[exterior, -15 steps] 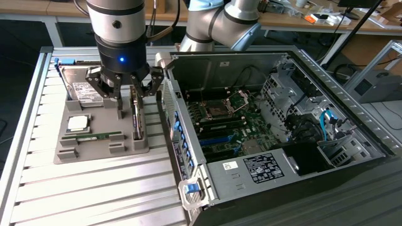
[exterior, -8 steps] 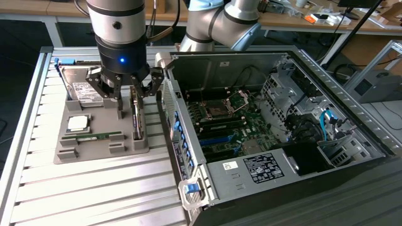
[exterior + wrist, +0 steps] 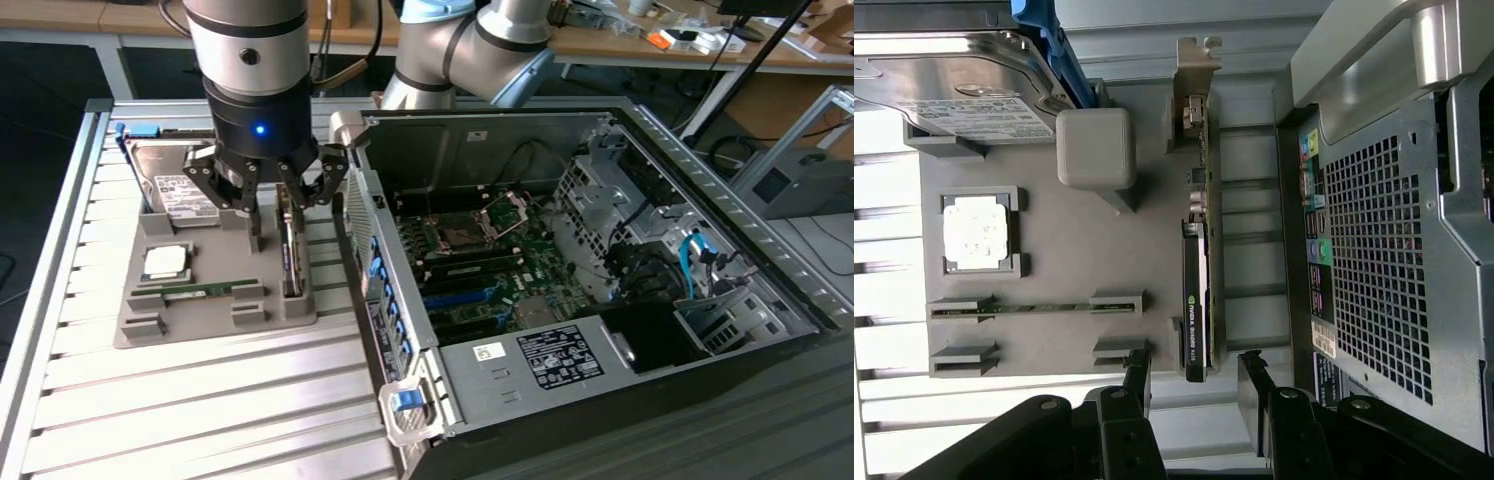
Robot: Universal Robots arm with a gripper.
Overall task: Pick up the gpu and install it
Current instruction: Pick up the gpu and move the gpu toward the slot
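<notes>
Black multi-link claw [image 3: 283, 200] [image 3: 1194, 368]: gapes part open, grips nothing, hangs over the thin dark circuit-board gpu with silver end bracket [image 3: 291, 255] [image 3: 1197, 290], one finger either side, gaps visible between pads and card. Gpu set on its long edge in a slot of the grey moulded holder tray [image 3: 200, 315] [image 3: 1054, 260], along the side nearest the open black-and-silver computer case [image 3: 561, 250] [image 3: 1394, 250]. On the same tray: a silver white-labelled hard drive [image 3: 174, 195] [image 3: 954, 90], a square silver processor chip [image 3: 167, 262] [image 3: 976, 232] and a slim green RAM stick [image 3: 207, 290] [image 3: 1034, 308]
</notes>
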